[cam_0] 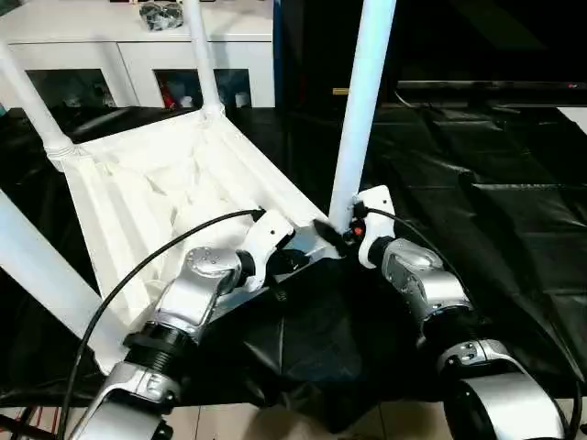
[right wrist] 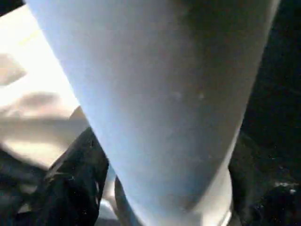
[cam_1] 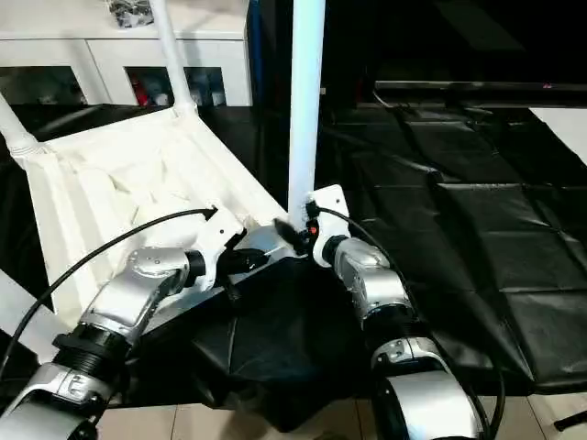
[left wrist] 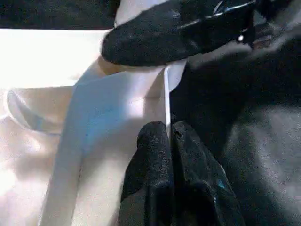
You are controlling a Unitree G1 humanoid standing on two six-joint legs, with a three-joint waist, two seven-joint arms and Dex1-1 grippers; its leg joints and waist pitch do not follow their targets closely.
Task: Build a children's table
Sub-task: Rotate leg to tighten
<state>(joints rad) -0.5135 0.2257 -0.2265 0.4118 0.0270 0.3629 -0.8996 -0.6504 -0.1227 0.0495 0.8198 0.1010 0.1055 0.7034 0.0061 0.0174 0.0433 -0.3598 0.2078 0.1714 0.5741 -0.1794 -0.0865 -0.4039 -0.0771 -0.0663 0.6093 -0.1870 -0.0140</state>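
While the tabletop (cam_0: 174, 183) lies upside down on the black sheet (cam_0: 477, 211), the last leg (cam_0: 362, 110) stands upright in its near corner socket, long axis vertical. The right gripper (cam_0: 344, 229) straddles the leg's base, its grip uncertain; the left gripper (left wrist: 167, 141), clenched, presses the tabletop's rim beside it. Seating likely needs downward pressure.

Head stereo pair looking down, wrist cameras seemingly very close, sharing the leg (cam_0: 359, 110)
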